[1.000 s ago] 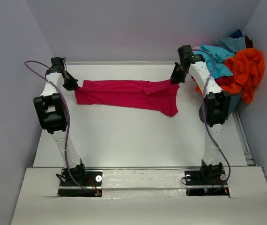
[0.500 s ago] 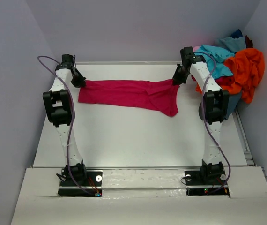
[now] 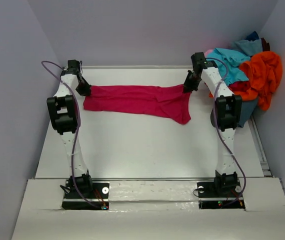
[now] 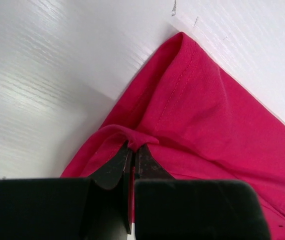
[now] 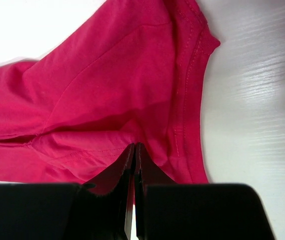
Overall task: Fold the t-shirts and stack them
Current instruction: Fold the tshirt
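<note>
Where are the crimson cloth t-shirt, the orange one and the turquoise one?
crimson cloth t-shirt (image 3: 132, 100), top view, middle of its body.
orange cloth t-shirt (image 3: 265, 71), top view, crumpled bulk.
turquoise cloth t-shirt (image 3: 230, 61), top view, upper fold.

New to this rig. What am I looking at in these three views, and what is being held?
Two small robot arms are bolted at the near edge of a white table. The wide picture comes from a fixed camera above and behind them. The two close-ups come from a camera on each wrist, looking along that arm's black fingers.

A crimson-magenta t-shirt is stretched out between the two grippers at the far part of the table. The left gripper is shut on its left end and the right gripper on its right end. Each close-up shows cloth pinched between closed jaws.

At the far right sits a heap of other t-shirts, orange, turquoise and dark blue among them; neither gripper touches it.
</note>
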Available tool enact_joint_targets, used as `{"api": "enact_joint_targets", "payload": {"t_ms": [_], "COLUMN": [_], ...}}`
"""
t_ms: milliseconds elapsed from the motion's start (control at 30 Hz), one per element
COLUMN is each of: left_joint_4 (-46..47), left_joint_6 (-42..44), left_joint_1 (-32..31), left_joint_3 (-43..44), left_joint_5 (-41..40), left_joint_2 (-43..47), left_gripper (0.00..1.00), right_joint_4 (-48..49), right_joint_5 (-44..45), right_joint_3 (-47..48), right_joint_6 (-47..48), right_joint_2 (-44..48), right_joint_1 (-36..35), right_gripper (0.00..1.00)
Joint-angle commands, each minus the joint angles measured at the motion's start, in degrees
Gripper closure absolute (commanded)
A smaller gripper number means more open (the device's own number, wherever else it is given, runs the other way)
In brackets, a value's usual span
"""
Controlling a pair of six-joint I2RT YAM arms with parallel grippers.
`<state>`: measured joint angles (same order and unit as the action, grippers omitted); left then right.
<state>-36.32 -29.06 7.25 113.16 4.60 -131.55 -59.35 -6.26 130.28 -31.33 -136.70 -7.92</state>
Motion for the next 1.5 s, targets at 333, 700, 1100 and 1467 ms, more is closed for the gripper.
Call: {"api": "enact_joint_targets", "payload": {"t_ms": [333, 700, 1100, 1467], "left_joint_4": [2.04, 1.87, 0.64, -2.27], "left_joint_6": [0.32, 1.72, 4.71, 4.45], "left_joint_1": [0.31, 0.31, -2.84, -6.98], "left_joint_3": [-3.04, -2.96, -3.04, -4.62], "left_joint_5": [-2.13, -3.99, -2.32, -0.21], "left_joint_2": [5.24, 11.13, 17.03, 13.34], "left_gripper": [0.44, 0.39, 0.39, 0.40], "right_joint_4": [2.05, 2.75, 2.05, 2.93], "right_joint_5": [-0.95, -2.35, -3.49, -4.46], "right_joint_3": [0.68, 1.03, 5.95, 6.48], "right_joint_6": [0.39, 0.31, -0.22, -0.75], "right_joint_2": [1.35, 0.74, -3.04, -4.62], "right_joint_1": [0.36, 0.36, 0.36, 0.89], "right_gripper": [0.93, 0.93, 0.93, 0.93]}}
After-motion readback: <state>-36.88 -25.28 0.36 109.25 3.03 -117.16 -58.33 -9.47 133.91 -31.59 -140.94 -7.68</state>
